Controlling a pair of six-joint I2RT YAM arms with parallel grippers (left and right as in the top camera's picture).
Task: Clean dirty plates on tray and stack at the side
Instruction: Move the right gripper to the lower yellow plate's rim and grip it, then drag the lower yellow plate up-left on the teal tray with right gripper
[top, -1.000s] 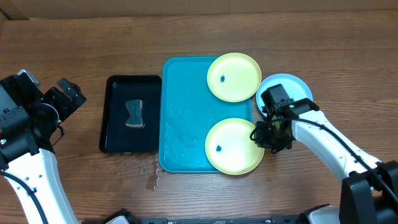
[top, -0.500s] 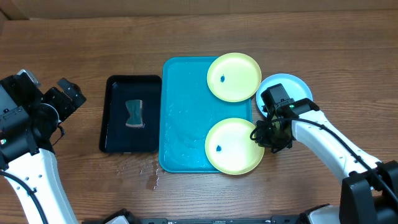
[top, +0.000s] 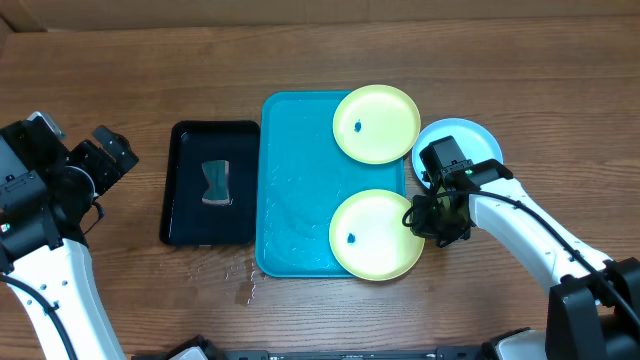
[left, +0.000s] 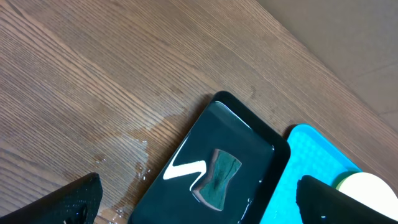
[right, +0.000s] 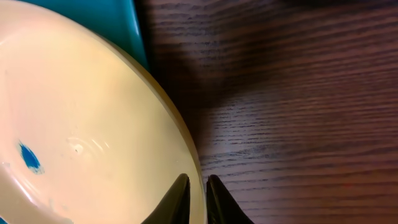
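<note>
1. We see the tray in plain turquoise-blue.
2. The far plate is pale yellow-green with one small blue speck; the near plate matches it, speck included.
3. The third plate is light cyan.
4. We note a glossy black small tray holding a dark grey-green sponge.
5. The table shows brown wood grain.

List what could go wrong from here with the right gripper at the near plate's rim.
1. The right gripper pinches only the thin rim of the near plate; once lifted, the plate may tilt or slip out.
2. That plate overhangs the tray edge, so dragging it could catch it there.
3. The cyan plate lies close behind the gripper, and a swing could knock it.
</note>
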